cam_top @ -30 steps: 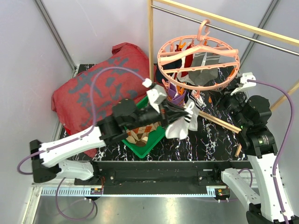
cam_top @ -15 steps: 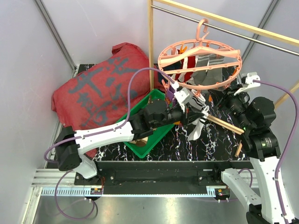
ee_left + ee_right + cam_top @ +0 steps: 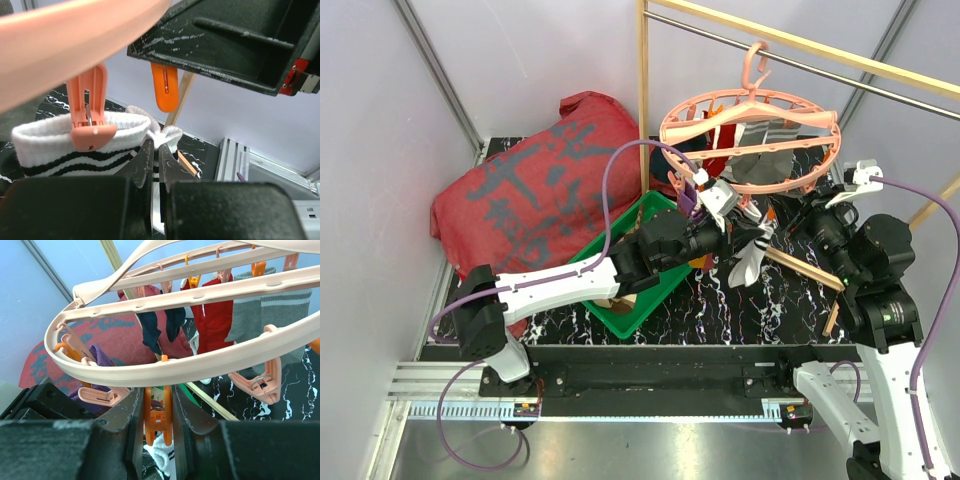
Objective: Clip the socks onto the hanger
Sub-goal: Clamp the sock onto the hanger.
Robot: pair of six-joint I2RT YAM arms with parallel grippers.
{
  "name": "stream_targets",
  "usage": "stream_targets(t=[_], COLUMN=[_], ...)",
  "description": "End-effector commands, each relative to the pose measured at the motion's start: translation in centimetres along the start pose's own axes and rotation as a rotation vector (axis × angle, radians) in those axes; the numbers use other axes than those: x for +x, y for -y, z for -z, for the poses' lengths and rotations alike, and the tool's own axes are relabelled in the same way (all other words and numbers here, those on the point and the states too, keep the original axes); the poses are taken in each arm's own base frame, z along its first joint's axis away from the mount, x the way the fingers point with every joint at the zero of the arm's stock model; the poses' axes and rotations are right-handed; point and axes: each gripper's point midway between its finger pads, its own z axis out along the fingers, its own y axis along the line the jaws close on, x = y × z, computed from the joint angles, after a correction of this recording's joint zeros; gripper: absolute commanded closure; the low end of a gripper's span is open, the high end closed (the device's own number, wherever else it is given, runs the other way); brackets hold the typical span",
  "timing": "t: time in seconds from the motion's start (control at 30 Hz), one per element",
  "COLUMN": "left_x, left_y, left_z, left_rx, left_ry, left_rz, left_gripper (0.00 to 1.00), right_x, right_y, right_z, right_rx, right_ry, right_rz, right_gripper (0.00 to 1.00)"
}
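My left gripper (image 3: 735,238) is shut on a white sock with black stripes (image 3: 745,262) and holds it up under the near rim of the salmon-pink hanger (image 3: 665,128). In the left wrist view the sock cuff (image 3: 50,145) sits behind a pink clip (image 3: 90,117), and an orange clip (image 3: 165,87) hangs just above my fingertips (image 3: 145,150). My right gripper (image 3: 156,390) is shut on that orange clip (image 3: 159,415), with the white sock (image 3: 161,454) right below the clip's mouth. Red (image 3: 212,320), grey (image 3: 260,315), navy (image 3: 150,327) and purple (image 3: 97,357) socks hang on the ring (image 3: 200,365).
A green tray (image 3: 620,300) holding more socks stands under my left arm. A big red cloth (image 3: 530,190) lies at the back left. The wooden-and-metal rail frame (image 3: 642,90) carries the hanger's hook. A wooden bar (image 3: 800,265) lies on the dark marbled table.
My left arm has reached right and down from above the tray, carrying the white sock under the hanger. The right gripper has stayed at the ring's near rim.
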Motion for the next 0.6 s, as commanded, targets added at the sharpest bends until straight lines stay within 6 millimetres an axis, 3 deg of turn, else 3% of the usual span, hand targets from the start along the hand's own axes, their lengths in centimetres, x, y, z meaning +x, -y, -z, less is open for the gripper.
stream_targets(t=[0.0,0.27,0.57], left_x=[-4.5,-5.0,-5.1], left_y=[0.8,1.1,1.3], left_z=[-0.6,-0.1,0.2], left_rx=[0.013,0.029,0.038], left_ry=[0.142,0.162,0.166], left_rz=[-0.022,-0.023,-0.022], left_gripper=[1.00,1.00,1.00], right_x=[-0.4,-0.1,-0.4], right_y=[0.1,2.1,2.6], right_z=[-0.2,-0.2,-0.1], right_rx=[0.012,0.120,0.152], right_ry=[0.031,0.053,0.080], right_rz=[-0.038,-0.072,-0.089], right_gripper=[0.88,0.87,0.87])
